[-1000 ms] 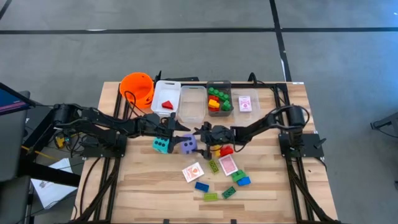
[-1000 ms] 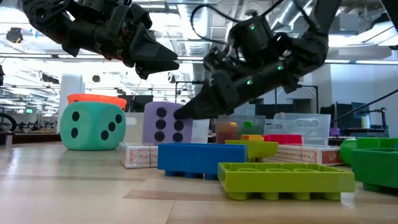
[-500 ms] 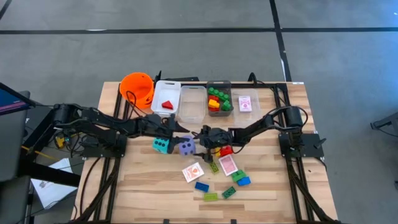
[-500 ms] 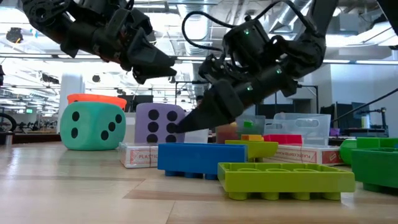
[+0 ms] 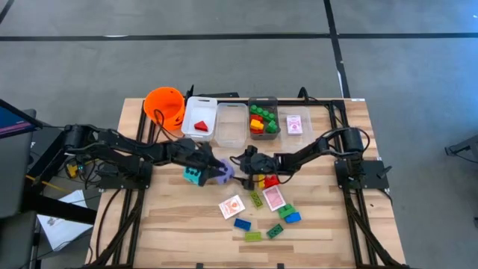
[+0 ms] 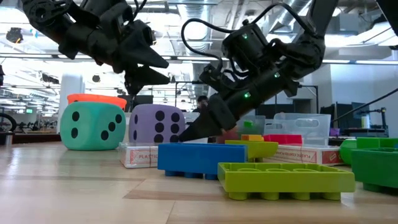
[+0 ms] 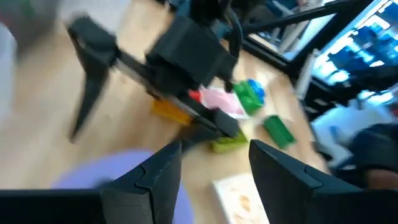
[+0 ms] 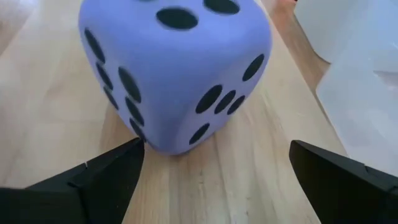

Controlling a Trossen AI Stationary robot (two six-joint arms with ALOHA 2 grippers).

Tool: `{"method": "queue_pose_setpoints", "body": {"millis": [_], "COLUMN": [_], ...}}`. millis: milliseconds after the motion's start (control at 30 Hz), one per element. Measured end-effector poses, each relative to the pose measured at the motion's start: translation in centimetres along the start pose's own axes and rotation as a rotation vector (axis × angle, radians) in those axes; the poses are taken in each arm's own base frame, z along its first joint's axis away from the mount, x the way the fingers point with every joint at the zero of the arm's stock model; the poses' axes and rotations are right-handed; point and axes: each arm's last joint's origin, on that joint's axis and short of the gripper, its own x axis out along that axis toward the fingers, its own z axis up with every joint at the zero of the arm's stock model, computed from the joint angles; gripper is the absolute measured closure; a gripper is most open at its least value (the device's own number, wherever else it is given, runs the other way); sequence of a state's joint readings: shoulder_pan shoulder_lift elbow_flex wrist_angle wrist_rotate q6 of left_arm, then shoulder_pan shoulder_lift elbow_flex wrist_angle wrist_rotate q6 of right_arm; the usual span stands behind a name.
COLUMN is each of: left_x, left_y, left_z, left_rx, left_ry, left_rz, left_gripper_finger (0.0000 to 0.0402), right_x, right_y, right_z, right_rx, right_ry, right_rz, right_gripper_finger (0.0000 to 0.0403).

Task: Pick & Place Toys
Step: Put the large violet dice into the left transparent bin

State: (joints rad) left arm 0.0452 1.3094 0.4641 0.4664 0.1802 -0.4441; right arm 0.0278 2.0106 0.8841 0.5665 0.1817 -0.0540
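Right gripper [image 6: 180,134] stands with its two dark fingers spread wide, tips low over the wooden table [image 5: 179,224], and the purple die [image 8: 174,68] sits just ahead of them, not clamped. That die is a soft-looking cube with rounded corners and black pips; being a cube it has no long axis, and it rests flat with a four-pip face up in the right wrist view. Just beyond it from the right gripper is the teal die [image 6: 93,124], the same rounded shape. Left gripper [image 6: 158,68] hangs above the purple die, fingers partly apart and holding nothing.

The high view shows the orange bucket [image 5: 164,104] and clear bins [image 5: 231,123] beyond both grippers. The low view shows the glossy studded blue brick [image 6: 199,158] and green brick [image 6: 286,177] lying flat, long sides across the picture.
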Motion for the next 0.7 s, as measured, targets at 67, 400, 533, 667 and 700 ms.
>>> {"method": "queue_pose_setpoints", "body": {"millis": [67, 400, 533, 667, 700], "left_x": [0.0, -0.2, -0.3, -0.3, -0.3], "left_y": [0.1, 0.6, 0.8, 1.0, 1.1], "left_z": [-0.4, -1.8, -2.0, -2.0, -1.9], "left_rx": [-0.075, -0.204, -0.188, -0.062, -0.015], "left_ry": [0.047, 0.201, 0.202, 0.179, 0.167], "left_rz": [-0.001, 0.080, 0.112, 0.174, 0.199], "left_gripper_finger": [0.0220, 0.0220, 0.0220, 0.0220, 0.0220], "right_x": [0.0, -0.1, -0.1, -0.1, -0.1], "right_y": [0.2, 0.7, 0.7, 0.7, 0.7], "right_z": [0.0, 0.0, 0.0, 0.0, 0.0], "right_rx": [-0.026, -0.061, -0.057, -0.054, -0.058], "right_ry": [0.005, 0.002, 0.002, 0.000, 0.000], "right_rz": [0.009, 0.030, 0.031, 0.031, 0.031], "right_gripper_finger": [0.0007, 0.0007, 0.0007, 0.0007, 0.0007]}}
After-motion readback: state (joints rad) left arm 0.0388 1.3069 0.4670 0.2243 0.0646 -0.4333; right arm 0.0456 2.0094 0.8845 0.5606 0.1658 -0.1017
